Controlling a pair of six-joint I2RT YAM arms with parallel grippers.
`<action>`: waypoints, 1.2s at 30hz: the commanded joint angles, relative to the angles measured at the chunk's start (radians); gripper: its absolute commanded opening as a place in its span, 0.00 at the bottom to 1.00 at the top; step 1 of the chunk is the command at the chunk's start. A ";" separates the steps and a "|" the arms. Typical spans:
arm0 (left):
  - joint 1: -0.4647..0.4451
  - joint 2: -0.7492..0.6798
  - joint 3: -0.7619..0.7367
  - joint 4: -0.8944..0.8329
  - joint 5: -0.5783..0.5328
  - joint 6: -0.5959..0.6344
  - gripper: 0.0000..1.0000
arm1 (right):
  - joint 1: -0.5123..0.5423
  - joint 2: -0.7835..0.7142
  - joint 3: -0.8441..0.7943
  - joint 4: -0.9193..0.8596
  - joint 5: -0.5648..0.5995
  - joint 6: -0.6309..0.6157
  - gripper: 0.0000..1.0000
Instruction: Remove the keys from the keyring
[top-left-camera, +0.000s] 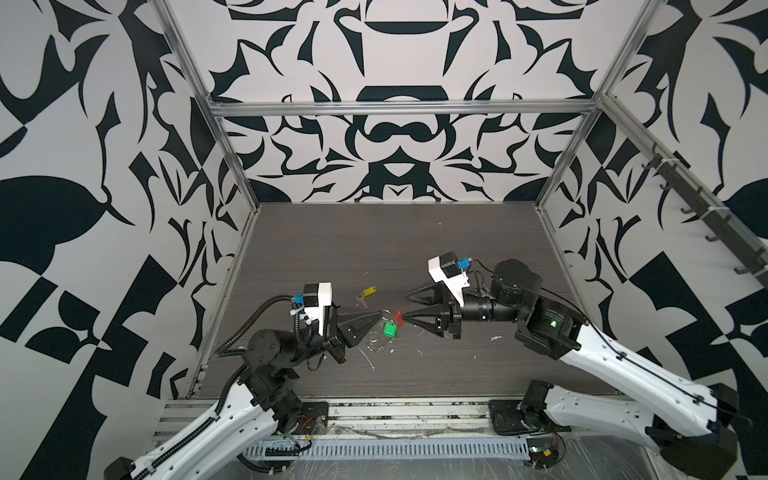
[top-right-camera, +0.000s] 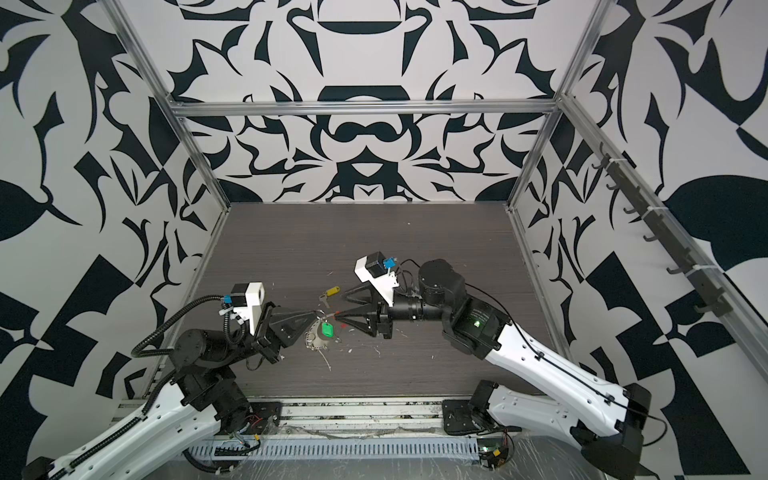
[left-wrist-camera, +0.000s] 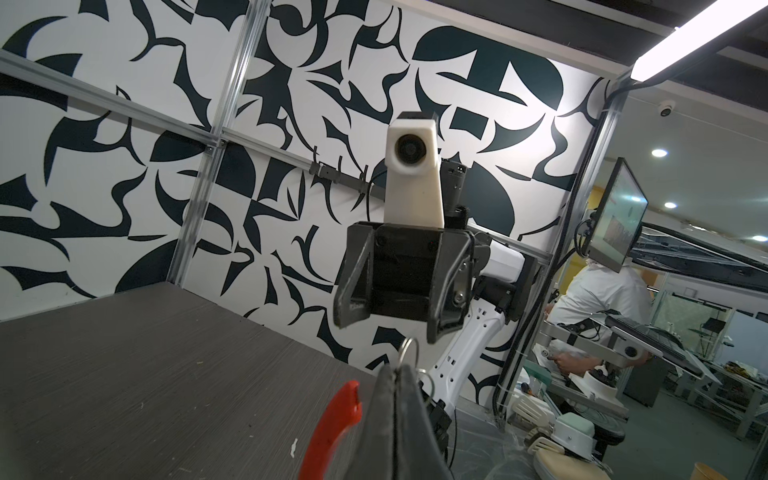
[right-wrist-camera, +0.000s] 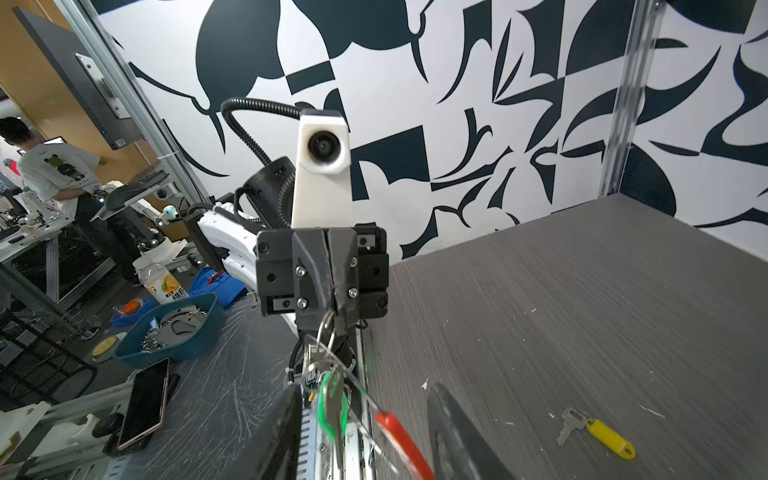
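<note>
**A:** What carries it all?

**B:** A dark wood-grain worktop (top-left-camera: 374, 241). The two arms meet near its middle.

**A:** And the claws?

**B:** The left claw (top-left-camera: 381, 312) is clamped tight. The right claw (top-left-camera: 405, 307) faces it with its jaws parted.

**A:** Where is the keyring?

**B:** The keyring (right-wrist-camera: 401, 440) hangs in the air between them. Its red sleeve (left-wrist-camera: 332, 428) runs between the right claw's fingers (right-wrist-camera: 457, 440); I cannot tell whether they touch it.

**A:** The keys?

**B:** The green key (top-left-camera: 390, 329) dangles with the loop under the left claw's tip. The yellow key (top-left-camera: 369, 290) lies flat on the worktop, apart, toward the back wall.

**A:** What does the left claw pinch?

**B:** A silver split ring (right-wrist-camera: 325, 332) at the top of the bundle.
</note>
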 joint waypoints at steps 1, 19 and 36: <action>-0.002 -0.003 0.043 0.001 -0.022 0.004 0.00 | 0.026 0.012 0.027 0.107 -0.003 0.028 0.53; -0.002 -0.030 0.044 -0.032 -0.042 0.014 0.00 | 0.145 0.084 0.110 -0.048 0.229 -0.080 0.41; -0.003 -0.033 0.045 -0.055 -0.054 0.019 0.00 | 0.144 0.071 0.107 -0.058 0.233 -0.083 0.16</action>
